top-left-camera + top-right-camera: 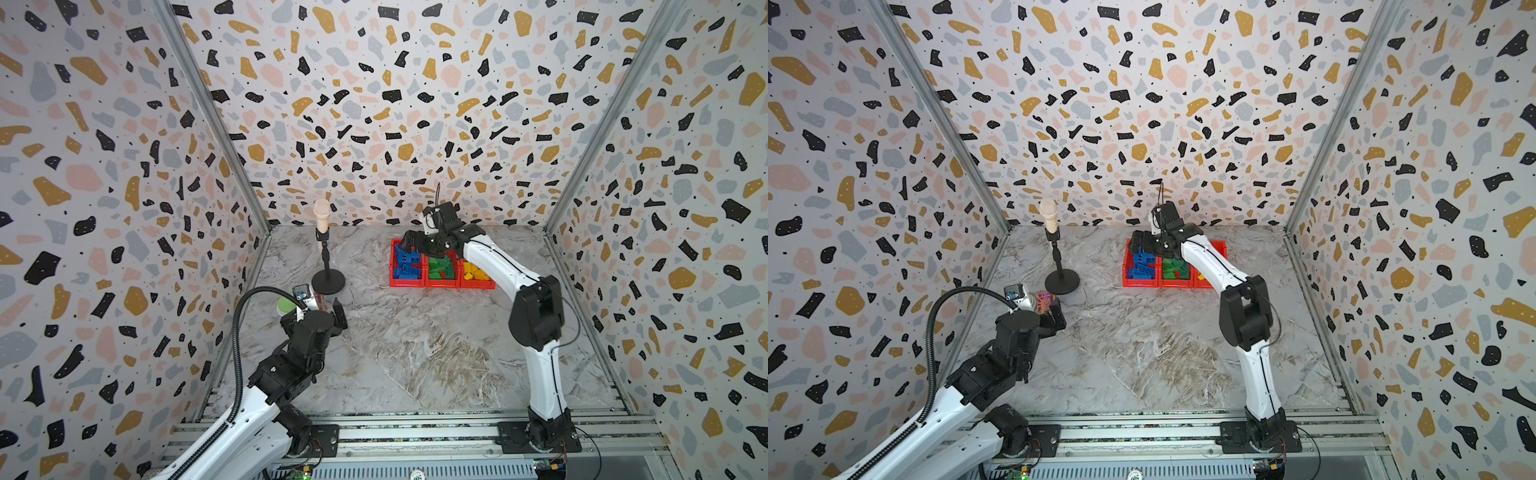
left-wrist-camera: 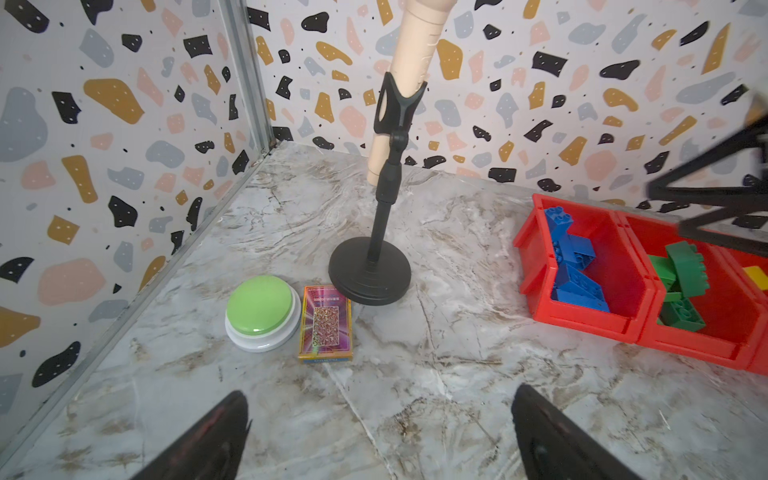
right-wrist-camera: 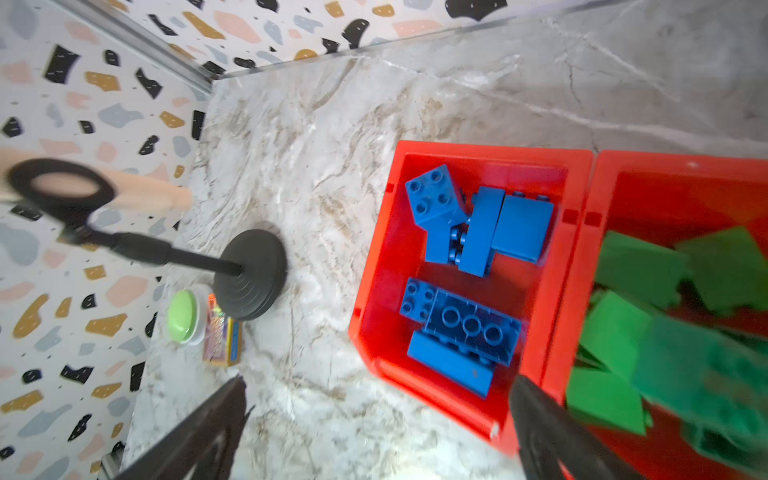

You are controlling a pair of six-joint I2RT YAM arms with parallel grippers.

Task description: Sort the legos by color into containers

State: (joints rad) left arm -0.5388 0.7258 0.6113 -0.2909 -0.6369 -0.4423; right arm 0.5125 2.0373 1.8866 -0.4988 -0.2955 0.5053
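Note:
The containers are three red bins joined in a row at the back right. The left bin holds blue legos. Green legos fill the middle one. Yellow legos lie in the right one. My right gripper hangs open and empty over the blue bin's edge. My left gripper is open and empty above bare table at the front left, far from the bins.
A black microphone stand with a beige tube stands left of the bins. A round green button and a small patterned box lie beside its base, near the left wall. Patterned walls enclose three sides.

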